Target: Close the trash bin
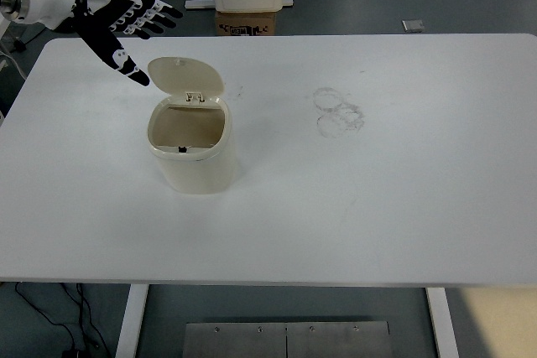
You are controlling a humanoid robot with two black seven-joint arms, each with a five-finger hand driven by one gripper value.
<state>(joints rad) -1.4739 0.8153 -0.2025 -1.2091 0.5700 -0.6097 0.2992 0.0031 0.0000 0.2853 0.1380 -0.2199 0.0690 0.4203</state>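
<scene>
Bin lid up, left hand near it.
Trash bin (191,150) on worktop (403,190), lid (187,75) upright; left hand (117,24) fingers spread, empty, just left of lid.

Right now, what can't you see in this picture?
- Left arm, head view: cut off by the left edge; only the left hand and wrist show.
- Bottom inside the trash bin, head view: too murky to tell.
- Back of the raised lid: faces away.
- Right hand: out of view.
</scene>
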